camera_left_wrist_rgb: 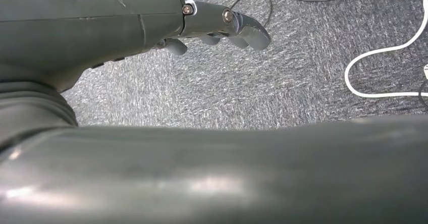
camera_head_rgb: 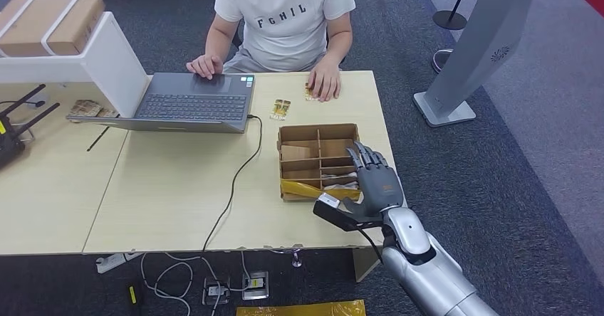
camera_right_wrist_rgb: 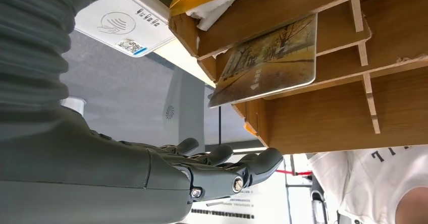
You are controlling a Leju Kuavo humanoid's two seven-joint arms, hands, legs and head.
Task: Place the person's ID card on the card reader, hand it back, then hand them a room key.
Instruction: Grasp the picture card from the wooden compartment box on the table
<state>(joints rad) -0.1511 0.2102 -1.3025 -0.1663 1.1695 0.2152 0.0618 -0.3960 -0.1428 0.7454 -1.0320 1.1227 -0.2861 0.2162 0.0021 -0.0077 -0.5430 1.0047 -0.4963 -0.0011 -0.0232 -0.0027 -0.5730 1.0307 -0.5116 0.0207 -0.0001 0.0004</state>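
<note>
1. Head view: the right hand, fingers spread and holding nothing, is hovering over the near right corner of the divided box. The card reader is lying just beside its wrist, partly hidden. Beyond the box, the person's hand is covering a card; another card is lying near the laptop. The shirt is reading "FGHIL".
2. Left wrist view: the left hand is hanging above carpet, fingers loosely bent, empty.
3. Right wrist view: a picture card is standing in a box slot near the fingertips; its print is too small to read.

The right robot hand reaches over the bench's front right corner, fingers extended and apart, holding nothing. The left robot hand hangs low, fingers loosely curled, empty.
</note>
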